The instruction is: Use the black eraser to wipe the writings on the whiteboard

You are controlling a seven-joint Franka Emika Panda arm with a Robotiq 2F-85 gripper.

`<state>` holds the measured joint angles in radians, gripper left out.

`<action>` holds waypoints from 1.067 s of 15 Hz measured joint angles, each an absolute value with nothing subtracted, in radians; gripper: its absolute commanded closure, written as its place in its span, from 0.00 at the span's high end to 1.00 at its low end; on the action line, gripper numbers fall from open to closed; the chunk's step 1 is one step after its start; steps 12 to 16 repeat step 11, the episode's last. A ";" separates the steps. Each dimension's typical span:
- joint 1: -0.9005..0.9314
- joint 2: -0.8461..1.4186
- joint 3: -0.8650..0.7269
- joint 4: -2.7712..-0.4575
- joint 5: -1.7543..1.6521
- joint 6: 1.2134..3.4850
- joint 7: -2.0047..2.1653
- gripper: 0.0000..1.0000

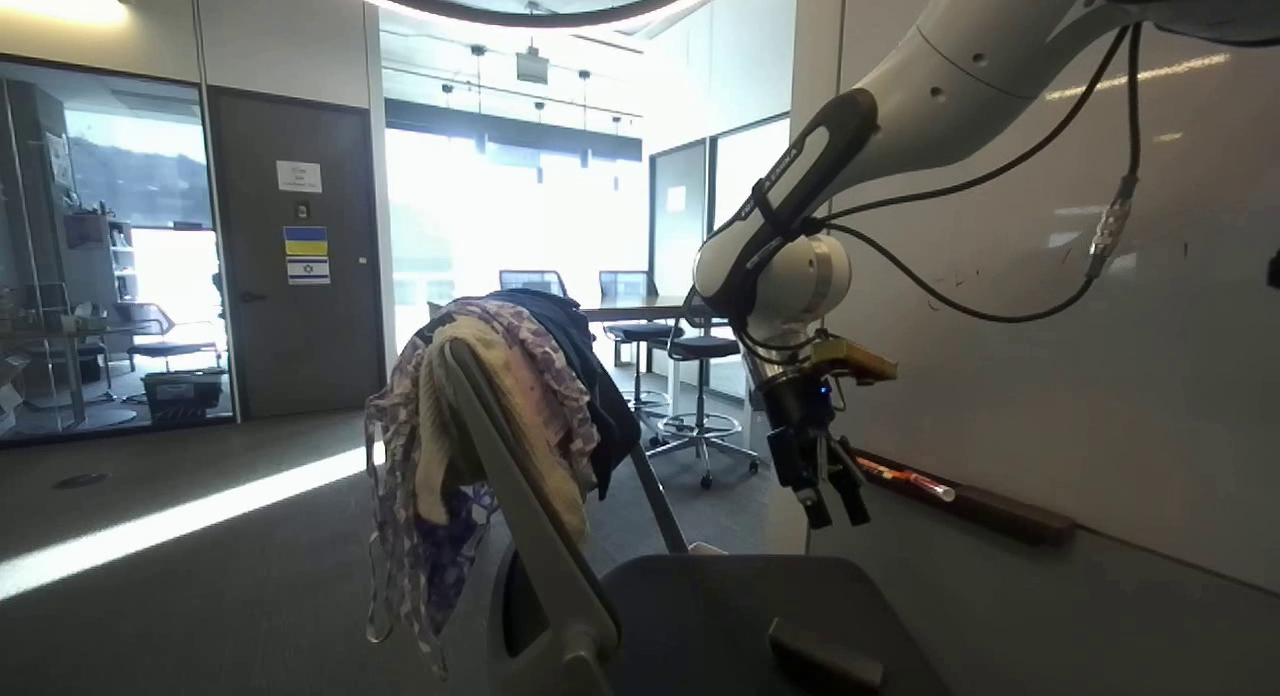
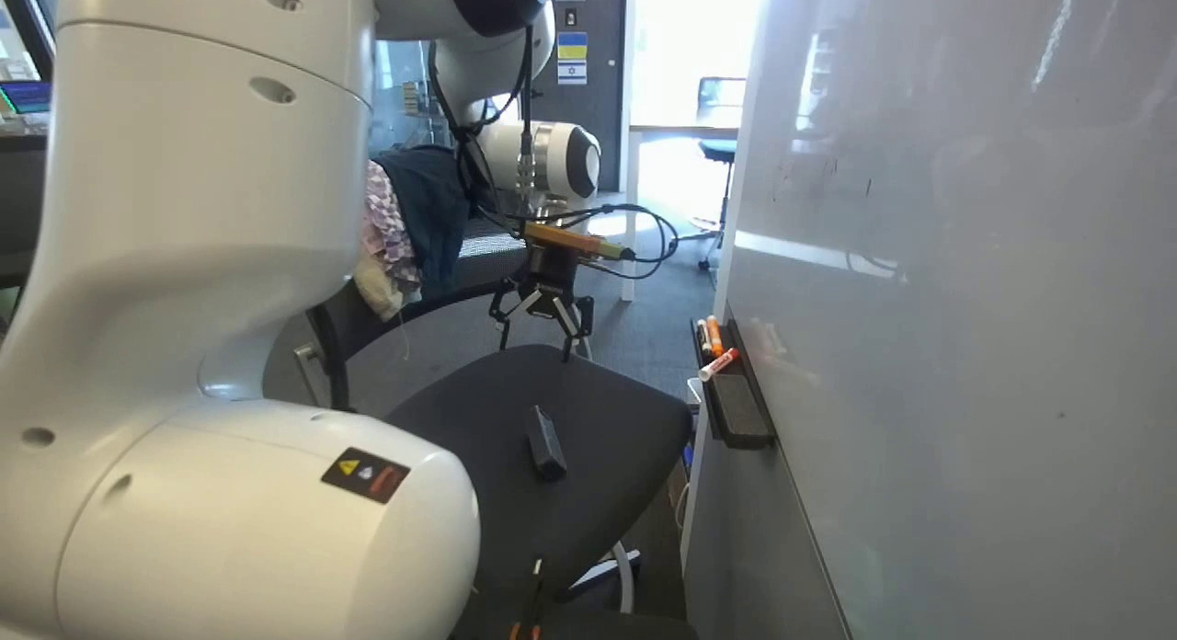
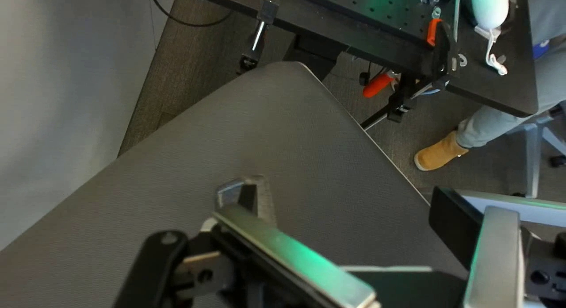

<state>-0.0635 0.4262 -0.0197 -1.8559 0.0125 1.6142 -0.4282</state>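
The black eraser (image 1: 825,658) lies on the dark chair seat (image 2: 607,419); it also shows in an exterior view (image 2: 545,444). In the wrist view the eraser (image 3: 266,199) is partly hidden behind a finger. My gripper (image 1: 838,514) points down, open and empty, above the far part of the seat, apart from the eraser. It also shows in an exterior view (image 2: 535,344) and the wrist view (image 3: 347,202). The whiteboard (image 1: 1150,406) stands beside the arm, also in an exterior view (image 2: 965,346). Faint small writings (image 1: 950,288) are on it, also in an exterior view (image 2: 867,188).
A ledge (image 1: 1000,511) on the whiteboard holds several markers (image 2: 717,362) and a dark block (image 2: 738,405). Clothes (image 1: 510,376) hang over the chair's backrest. In the wrist view a black table (image 3: 353,38) with tools and a person's boot (image 3: 442,153) are beyond the seat.
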 measured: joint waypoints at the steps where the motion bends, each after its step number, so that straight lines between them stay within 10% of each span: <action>1: -0.079 0.414 -0.020 -1.852 0.013 1.612 -0.435 1.00; 16: -0.188 0.118 -0.048 -1.997 0.135 1.716 -0.497 1.00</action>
